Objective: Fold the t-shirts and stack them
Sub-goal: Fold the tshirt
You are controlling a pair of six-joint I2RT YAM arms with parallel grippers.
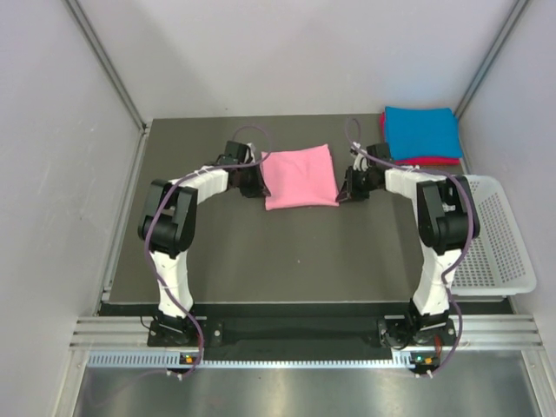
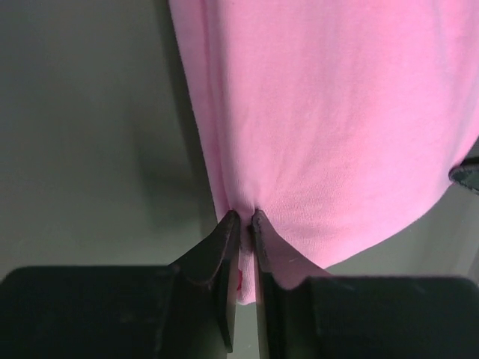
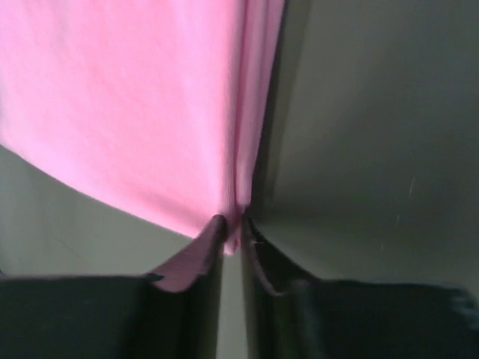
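Between left jaws and right jaws, both clamped on its side edges, lies the folded pink t-shirt [image 1: 299, 176]; the blue t-shirt [image 1: 421, 132] sits nearer the right arm [image 1: 441, 217].

pink t-shirt [image 1: 299, 176]: light pink, plain
blue t-shirt [image 1: 421, 132]: bright blue, plain
magenta-red t-shirt [image 1: 430, 162]: magenta-red, plain
basket [image 1: 499, 252]: white, fine grid of holes
table [image 1: 261, 252]: dark grey, uniform
left gripper [image 2: 244, 217]: black
right gripper [image 3: 233, 222]: black
arms [image 1: 174, 276]: white shells, black joints
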